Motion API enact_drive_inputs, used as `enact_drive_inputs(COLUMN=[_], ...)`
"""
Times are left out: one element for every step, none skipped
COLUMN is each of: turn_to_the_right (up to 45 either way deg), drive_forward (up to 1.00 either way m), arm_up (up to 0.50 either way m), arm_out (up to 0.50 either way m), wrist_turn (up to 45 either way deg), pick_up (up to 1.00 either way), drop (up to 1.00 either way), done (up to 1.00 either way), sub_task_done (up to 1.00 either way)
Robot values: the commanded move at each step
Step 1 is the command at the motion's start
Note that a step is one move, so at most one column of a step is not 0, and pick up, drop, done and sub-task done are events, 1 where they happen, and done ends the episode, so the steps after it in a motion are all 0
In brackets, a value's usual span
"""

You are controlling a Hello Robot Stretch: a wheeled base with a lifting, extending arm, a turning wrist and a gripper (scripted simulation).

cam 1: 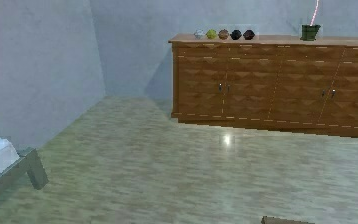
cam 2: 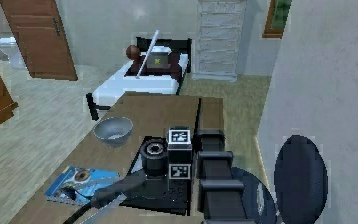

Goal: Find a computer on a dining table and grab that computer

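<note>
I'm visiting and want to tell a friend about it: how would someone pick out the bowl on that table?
Find the wooden table that stands nearer than the bed in the arm side view. By the table's edge toward that view's left sits the bowl. It is round, grey and hollow, unlike the flat blue thing lower down the picture.

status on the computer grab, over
Gripper at table, hold can't be told. Dark flat slab by it, maybe the computer. Bowl close by.
</note>
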Motion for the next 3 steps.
enact_drive_inputs(turn_to_the_right=[0.0,0.0,0.0], drive_forward=[0.0,0.0,0.0], arm_up=[0.0,0.0,0.0], arm_out=[0.0,0.0,0.0], wrist_turn=[45.0,45.0,15.0], pick_up=[0.0,0.0,0.0], drop=[0.0,0.0,0.0], done=[0.0,0.0,0.0], sub_task_done=[0.0,0.0,0.0])
